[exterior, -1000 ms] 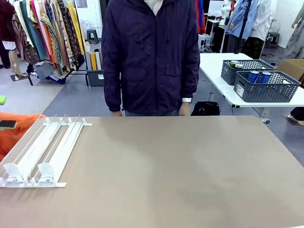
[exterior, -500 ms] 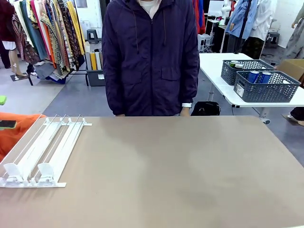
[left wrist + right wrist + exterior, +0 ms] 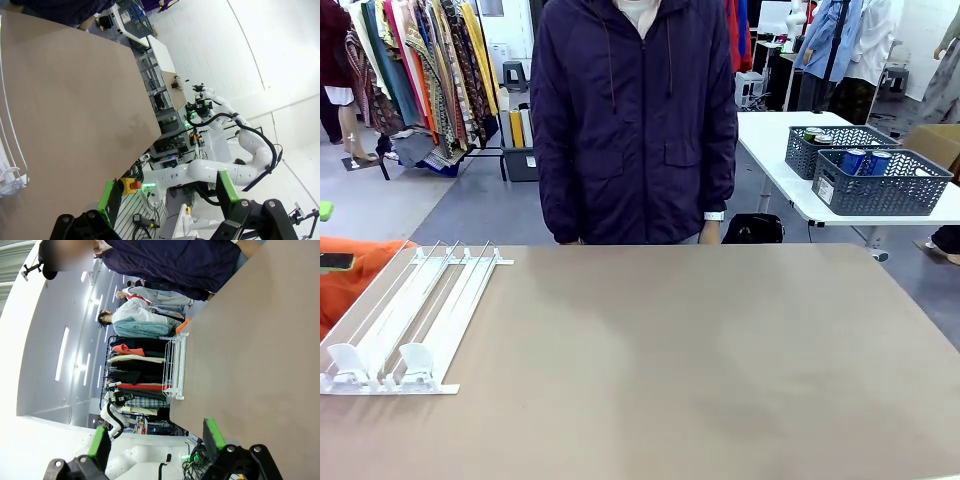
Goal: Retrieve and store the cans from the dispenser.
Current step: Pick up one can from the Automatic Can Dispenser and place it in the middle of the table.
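Note:
The dispenser [image 3: 410, 320], a flat white rack with long rail lanes and white front stoppers, lies at the table's left side with its lanes bare. It also appears as white rails [image 3: 9, 145] in the left wrist view and, farther off, as a rack [image 3: 175, 365] in the right wrist view. Blue cans [image 3: 865, 160] stand in a dark grey mesh basket [image 3: 880, 190] on a white side table at the back right. My left gripper [image 3: 167, 192] is open at the table's left side, holding nothing. My right gripper [image 3: 156, 442] is open too, with nothing between its fingers.
A person in a dark purple jacket [image 3: 635, 120] stands at the table's far edge, arms hanging down. The brown tabletop [image 3: 700, 360] stretches wide to the right of the dispenser. An orange cloth [image 3: 350, 275] lies beyond the left edge. Clothes racks stand behind.
The person has straightened up slightly at the far edge. The dispenser and the table are unchanged.

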`<state>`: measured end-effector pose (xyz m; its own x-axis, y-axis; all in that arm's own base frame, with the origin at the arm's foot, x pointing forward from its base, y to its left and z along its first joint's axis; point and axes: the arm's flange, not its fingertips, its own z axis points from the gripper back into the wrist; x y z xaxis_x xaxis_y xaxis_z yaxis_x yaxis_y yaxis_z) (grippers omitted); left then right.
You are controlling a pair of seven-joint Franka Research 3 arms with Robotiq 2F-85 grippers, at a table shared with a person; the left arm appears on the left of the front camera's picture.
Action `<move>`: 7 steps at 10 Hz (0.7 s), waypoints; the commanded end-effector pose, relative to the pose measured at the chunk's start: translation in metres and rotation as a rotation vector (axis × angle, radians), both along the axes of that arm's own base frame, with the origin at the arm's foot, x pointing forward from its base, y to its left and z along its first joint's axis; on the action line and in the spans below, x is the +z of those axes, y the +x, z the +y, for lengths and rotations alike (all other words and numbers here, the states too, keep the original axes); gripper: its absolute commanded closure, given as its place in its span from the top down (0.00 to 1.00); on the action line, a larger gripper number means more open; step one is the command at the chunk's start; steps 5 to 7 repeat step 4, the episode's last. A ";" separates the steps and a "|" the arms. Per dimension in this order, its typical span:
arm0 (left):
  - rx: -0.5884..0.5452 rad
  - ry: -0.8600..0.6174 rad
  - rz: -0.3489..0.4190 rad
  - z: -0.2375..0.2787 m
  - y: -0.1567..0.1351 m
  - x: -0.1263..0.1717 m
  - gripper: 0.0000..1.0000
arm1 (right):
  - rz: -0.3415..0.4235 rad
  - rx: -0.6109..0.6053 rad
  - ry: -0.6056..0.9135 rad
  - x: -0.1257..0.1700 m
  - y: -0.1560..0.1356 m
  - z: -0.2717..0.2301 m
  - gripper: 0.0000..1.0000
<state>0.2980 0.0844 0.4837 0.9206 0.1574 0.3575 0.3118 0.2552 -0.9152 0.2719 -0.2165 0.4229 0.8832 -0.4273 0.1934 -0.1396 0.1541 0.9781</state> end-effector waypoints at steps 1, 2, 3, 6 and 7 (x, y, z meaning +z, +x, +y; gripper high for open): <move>0.000 -0.015 -0.016 0.000 0.001 0.002 1.00 | -0.027 0.001 0.000 0.003 0.002 -0.001 1.00; 0.000 -0.015 -0.016 0.000 0.001 0.002 1.00 | -0.027 0.001 0.000 0.003 0.002 -0.001 1.00; 0.000 -0.015 -0.016 0.000 0.001 0.002 1.00 | -0.027 0.001 0.000 0.003 0.002 -0.001 1.00; 0.000 -0.015 -0.016 0.000 0.001 0.002 1.00 | -0.027 0.001 0.000 0.003 0.002 -0.001 1.00; 0.000 -0.015 -0.016 0.000 0.001 0.002 1.00 | -0.027 0.001 0.000 0.003 0.002 -0.001 1.00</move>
